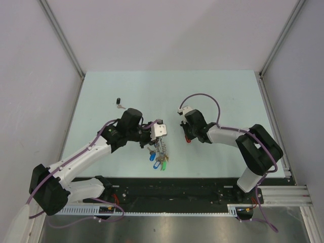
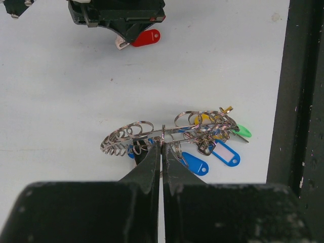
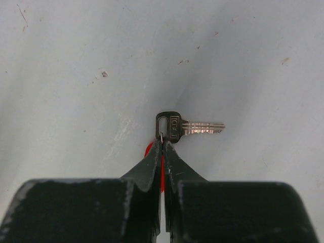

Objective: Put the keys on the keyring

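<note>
My left gripper (image 1: 161, 132) (image 2: 163, 144) is shut on the wire of the keyring (image 2: 167, 132), a silver ring crowded with small rings and keys. Blue tags (image 2: 226, 153), a green one (image 2: 243, 131) and a yellow one (image 2: 202, 119) hang from it; the bunch (image 1: 159, 154) dangles below the gripper. My right gripper (image 1: 188, 135) (image 3: 162, 144) is shut on the loose key's red tag (image 3: 162, 172). Its silver key (image 3: 190, 127) sticks out past the fingertips, close above the table. In the left wrist view the red tag (image 2: 146, 37) shows beyond the keyring. The two grippers are about a hand-width apart.
A small dark-headed key (image 1: 119, 104) lies alone on the pale green table (image 1: 228, 96) at the back left. A black rail (image 2: 304, 126) runs along the table's near edge, close to the hanging keys. Walls close in the left, right and back.
</note>
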Motion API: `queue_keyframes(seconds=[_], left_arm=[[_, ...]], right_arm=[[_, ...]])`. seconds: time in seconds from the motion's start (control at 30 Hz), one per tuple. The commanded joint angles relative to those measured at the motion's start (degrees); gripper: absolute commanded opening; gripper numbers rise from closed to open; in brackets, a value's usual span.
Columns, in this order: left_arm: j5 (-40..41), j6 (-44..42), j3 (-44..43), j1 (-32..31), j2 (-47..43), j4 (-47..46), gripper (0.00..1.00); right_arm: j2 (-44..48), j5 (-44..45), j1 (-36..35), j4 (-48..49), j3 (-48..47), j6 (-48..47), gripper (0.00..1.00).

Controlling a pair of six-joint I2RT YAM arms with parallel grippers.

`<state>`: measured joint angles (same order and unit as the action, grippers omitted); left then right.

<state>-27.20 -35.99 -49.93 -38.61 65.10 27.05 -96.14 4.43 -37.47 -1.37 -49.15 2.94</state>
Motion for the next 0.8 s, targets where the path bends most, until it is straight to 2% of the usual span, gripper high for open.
queue_keyframes(seconds=[0.0,0.33,0.37,0.53,0.77], left_arm=[[-1.28,0.04,0.36,0.29,-1.64,-2.09,0.00],[-3.12,-0.14,0.54,0.29,-2.61,-2.53,0.00],[-3.30,-0.14,0.62,0.29,-2.61,-2.53,0.00],[-4.44,-0.31,0.80,0.29,-3.22,-2.88,0.00],[-6.19,-0.49,0.80,0.29,-3.84,-2.88,0.00]], right_arm=[[4.11,0.68,-0.58,0.49,1.16,-0.39,0.00],[17.73,-3.72,-3.39,-2.59,2.38,-10.75,0.00],[19.04,-7.12,-3.66,-2.59,2.56,-11.55,0.00],[26.68,-13.47,-5.41,-0.39,4.84,-15.33,0.00],[31.97,-24.71,-7.52,4.00,7.75,-19.63,0.00]])
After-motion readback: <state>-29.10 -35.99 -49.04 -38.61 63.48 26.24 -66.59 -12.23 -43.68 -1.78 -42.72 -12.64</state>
